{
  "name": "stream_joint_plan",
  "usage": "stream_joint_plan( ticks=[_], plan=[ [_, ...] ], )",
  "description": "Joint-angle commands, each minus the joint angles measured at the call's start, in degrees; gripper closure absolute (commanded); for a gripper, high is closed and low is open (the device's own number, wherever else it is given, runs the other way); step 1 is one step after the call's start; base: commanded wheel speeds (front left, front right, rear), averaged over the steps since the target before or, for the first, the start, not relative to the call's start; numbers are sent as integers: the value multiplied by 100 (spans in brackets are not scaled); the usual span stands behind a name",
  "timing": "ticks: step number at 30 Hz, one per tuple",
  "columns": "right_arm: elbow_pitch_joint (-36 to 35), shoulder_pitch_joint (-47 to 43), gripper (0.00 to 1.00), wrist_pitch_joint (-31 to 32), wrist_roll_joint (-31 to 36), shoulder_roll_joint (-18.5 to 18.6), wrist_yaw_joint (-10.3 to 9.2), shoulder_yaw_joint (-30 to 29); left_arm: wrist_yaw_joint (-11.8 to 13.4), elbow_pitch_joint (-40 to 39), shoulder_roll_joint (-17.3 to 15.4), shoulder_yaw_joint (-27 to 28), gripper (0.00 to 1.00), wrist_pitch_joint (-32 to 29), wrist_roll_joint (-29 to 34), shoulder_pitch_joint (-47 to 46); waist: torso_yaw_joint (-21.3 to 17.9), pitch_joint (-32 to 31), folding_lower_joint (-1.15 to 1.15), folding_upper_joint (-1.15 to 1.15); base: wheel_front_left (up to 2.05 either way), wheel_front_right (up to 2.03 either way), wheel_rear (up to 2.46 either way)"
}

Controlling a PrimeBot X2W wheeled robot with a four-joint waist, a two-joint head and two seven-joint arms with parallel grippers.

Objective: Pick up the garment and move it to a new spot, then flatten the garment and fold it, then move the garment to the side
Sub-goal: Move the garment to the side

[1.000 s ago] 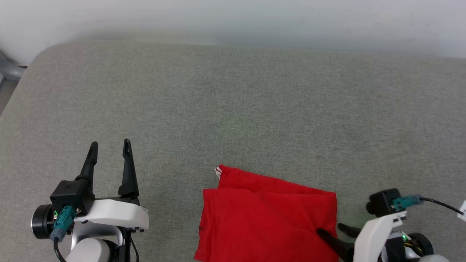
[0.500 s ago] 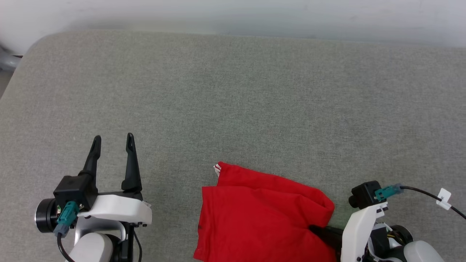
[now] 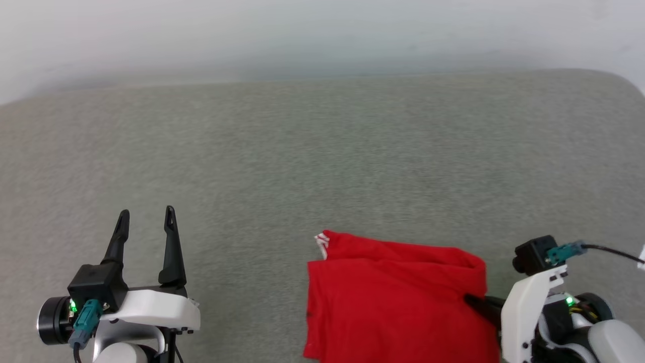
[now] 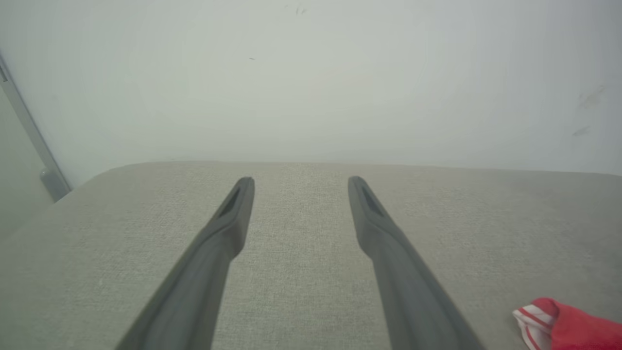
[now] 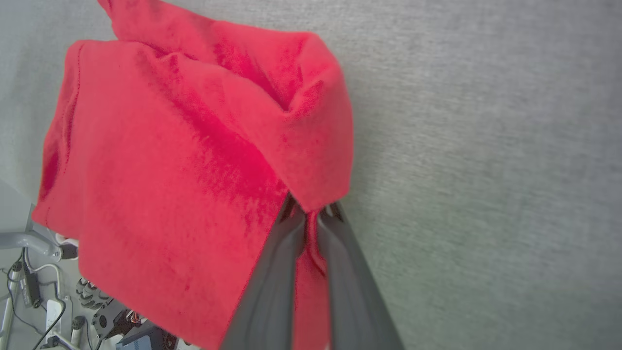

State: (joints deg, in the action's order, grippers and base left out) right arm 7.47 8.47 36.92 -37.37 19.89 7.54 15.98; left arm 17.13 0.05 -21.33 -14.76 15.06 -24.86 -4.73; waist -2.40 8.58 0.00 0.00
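Right gripper is clamped on the garment — fingers pinched nearly together on its right edge, with a bunch of red cloth squeezed between them. Left gripper is spread wide, holds nothing, and hovers over the bare grey fabric surface, well left of the shirt.

The garment lies folded at the near side of the surface, right of centre in the head view. The striped sleeve trim pokes out at its far-left corner. In the right wrist view its near edge looks to overhang the surface, with floor clutter showing past it.

Risks as I read them:
- It's a one-point grip. I can't tell whether every folded layer is in the pinch, so a sideways pull may peel the top layers and open the fold.
- Thin cloth on a textured cover will drag, so expect bunching behind the grip.
- The overhanging part could slide off and pull the rest with it.
- A shallow bite would slip out under load — the left side is unsupported.
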Motion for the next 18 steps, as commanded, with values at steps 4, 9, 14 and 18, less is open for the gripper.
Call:
stream_joint_plan(
  ticks=[4, 9, 14, 18],
  plan=[
    [-75, -27, 100, 83, 106, 170, -11, -307, 10, -117, -62, -31, 0, -13, 41, 18, -855, -25, 0, 0, 0, 0, 0],
    [-95, 112, 100, 182, 171, 228, -9, -604, 23, -267, -117, -75, 0, -91, 107, -98, -1531, 156, 0, 0, 0, 0, 0],
    [12, 419, 100, 55, 128, 91, -9, -797, 12, -456, -234, -119, 0, -214, 223, -326, -2044, 498, 0, 0, 0, 0, 0],
    [232, 822, 100, -53, 88, -37, -9, -868, 41, -584, -342, -138, 0, -349, 326, -469, -2296, 752, 0, 0, 0, 0, 0]
  ],
)
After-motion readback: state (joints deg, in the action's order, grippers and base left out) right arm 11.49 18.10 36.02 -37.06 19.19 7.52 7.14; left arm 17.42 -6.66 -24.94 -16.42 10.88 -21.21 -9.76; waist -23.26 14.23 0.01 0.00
